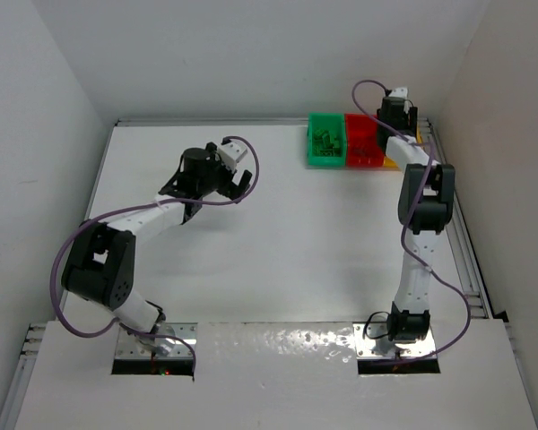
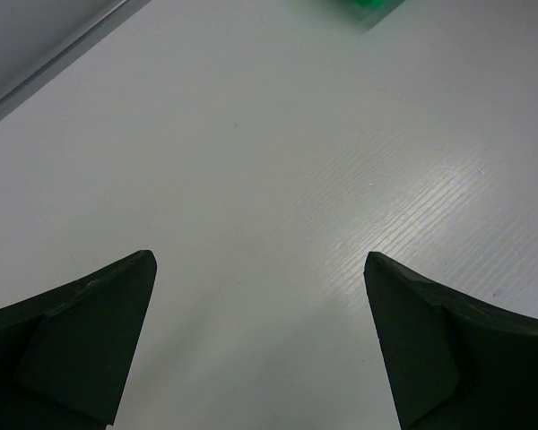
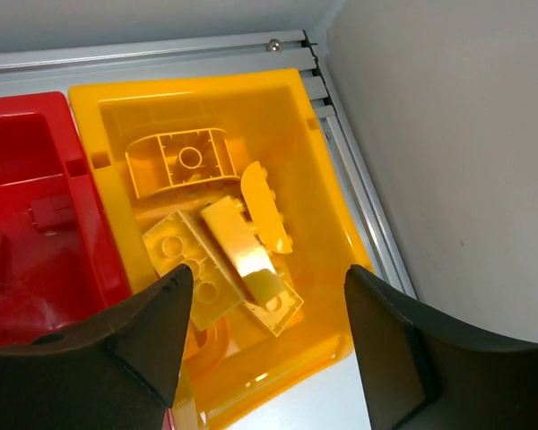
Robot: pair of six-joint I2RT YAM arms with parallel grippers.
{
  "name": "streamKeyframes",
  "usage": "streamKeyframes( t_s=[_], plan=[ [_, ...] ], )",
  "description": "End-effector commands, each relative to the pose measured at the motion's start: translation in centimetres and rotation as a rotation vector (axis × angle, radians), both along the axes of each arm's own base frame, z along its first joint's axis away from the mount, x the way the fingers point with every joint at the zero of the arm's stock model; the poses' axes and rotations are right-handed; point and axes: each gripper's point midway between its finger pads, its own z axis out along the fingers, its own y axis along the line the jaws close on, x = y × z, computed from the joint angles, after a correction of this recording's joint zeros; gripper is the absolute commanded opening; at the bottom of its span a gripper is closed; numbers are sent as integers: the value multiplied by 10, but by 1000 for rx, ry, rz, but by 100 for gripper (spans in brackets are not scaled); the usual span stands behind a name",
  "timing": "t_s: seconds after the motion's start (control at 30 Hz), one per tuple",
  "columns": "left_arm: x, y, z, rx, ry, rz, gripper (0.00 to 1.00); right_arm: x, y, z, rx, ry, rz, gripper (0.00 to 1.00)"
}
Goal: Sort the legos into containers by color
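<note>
Three joined bins stand at the table's far right: green (image 1: 325, 139), red (image 1: 362, 141) and yellow (image 1: 390, 162), the last mostly hidden by my right arm. My right gripper (image 3: 264, 278) hangs open and empty over the yellow bin (image 3: 318, 170), which holds several yellow legos (image 3: 220, 242). The red bin (image 3: 27, 148) beside it holds red legos (image 3: 49, 213). Green legos (image 1: 323, 141) lie in the green bin. My left gripper (image 2: 260, 269) is open and empty above bare table, left of centre (image 1: 236, 179). A corner of the green bin (image 2: 374, 5) shows at the top of the left wrist view.
A metal rail (image 3: 152, 49) and white walls close in behind and right of the bins. The right wall (image 3: 466, 134) is close to the yellow bin. The white tabletop (image 1: 278, 242) lies between the arms.
</note>
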Motion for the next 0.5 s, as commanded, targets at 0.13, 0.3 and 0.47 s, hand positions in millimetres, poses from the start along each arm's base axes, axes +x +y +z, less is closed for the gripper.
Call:
streamKeyframes(
  t_s=[0.13,0.3,0.47],
  plan=[
    [11,-1,33,-40,-88,9,100,-16,32,106,59,-235,31,75],
    [17,6,46,-48,-121,62,100,-47,88,123,142,-241,69,99],
    [23,49,50,-63,-120,356,100,-104,122,116,390,-237,131,99]
  ],
)
